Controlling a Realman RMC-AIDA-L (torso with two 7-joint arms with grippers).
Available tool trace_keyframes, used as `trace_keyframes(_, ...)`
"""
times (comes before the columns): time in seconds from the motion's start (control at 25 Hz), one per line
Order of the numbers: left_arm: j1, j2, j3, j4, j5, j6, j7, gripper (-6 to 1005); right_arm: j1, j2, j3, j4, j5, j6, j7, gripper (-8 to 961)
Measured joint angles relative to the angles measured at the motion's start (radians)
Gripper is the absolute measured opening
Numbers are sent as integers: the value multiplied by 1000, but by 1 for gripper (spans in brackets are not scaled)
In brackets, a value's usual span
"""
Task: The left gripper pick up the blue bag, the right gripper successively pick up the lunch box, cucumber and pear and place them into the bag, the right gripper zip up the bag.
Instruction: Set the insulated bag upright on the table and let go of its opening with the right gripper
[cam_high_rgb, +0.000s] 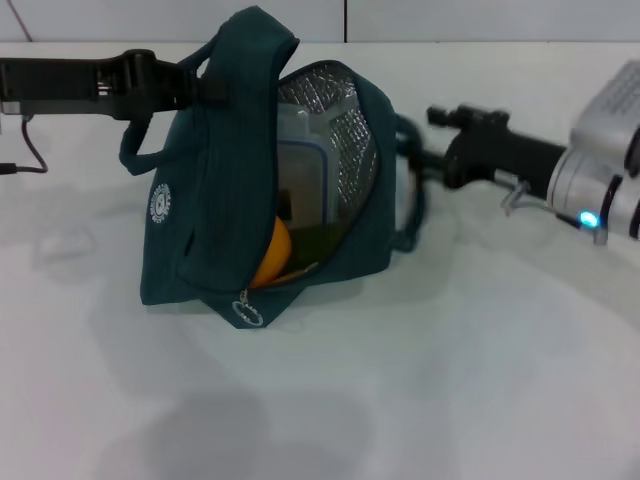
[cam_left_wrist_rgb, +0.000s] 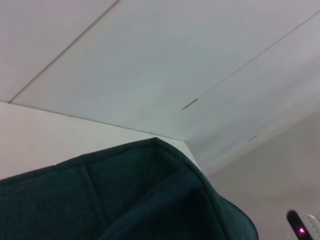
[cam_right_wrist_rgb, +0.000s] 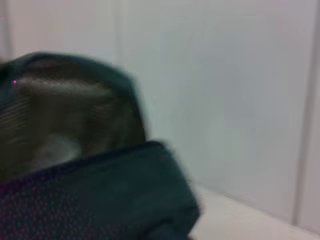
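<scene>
Two end effectors flank your blue bag (cam_high_rgb: 200, 225): left end effector (cam_high_rgb: 205, 85) clamped on its upper side; right end effector (cam_high_rgb: 440, 118) beside it, state unclear.

Place: probably a lab or test room
Evidence: bare white table (cam_high_rgb: 420, 400); plain white panelled wall (cam_left_wrist_rgb: 165, 60) at 12 o'clock

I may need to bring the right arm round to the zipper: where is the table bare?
Bare: the wide stretch of table in front of the bag, and the patch right of it, below the right pincer. Crowded: behind the bag, where the left pincer holds its top, and by the side handle.
</scene>
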Motion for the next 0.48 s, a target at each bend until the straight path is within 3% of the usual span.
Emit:
trace_keyframes(0.2, 5, -1, 0, 0, 0, 1, 3, 53, -8, 0, 64, -23, 183, 3, -131, 611)
trace_keyframes(0.36, 24, -2, 3, -2, -1, 10, 3, 53, -61, -1, 64, -26, 376, -160, -297, 609)
trace_keyframes(0.4, 35, -5, 1, -10, -2, 32, 3, 53, -67, -1, 62, -26, 383, -187, -305, 609)
trace_keyframes(0.44, 39, -7, -1, -14, -3, 43, 3, 53, -101, -2, 41, -32, 387, -301, -318, 609)
trace_keyframes(0.48, 44, -10, -2, -22, -9, 61, 3, 53, -101, -2, 41, -32, 387, -301, -318, 609)
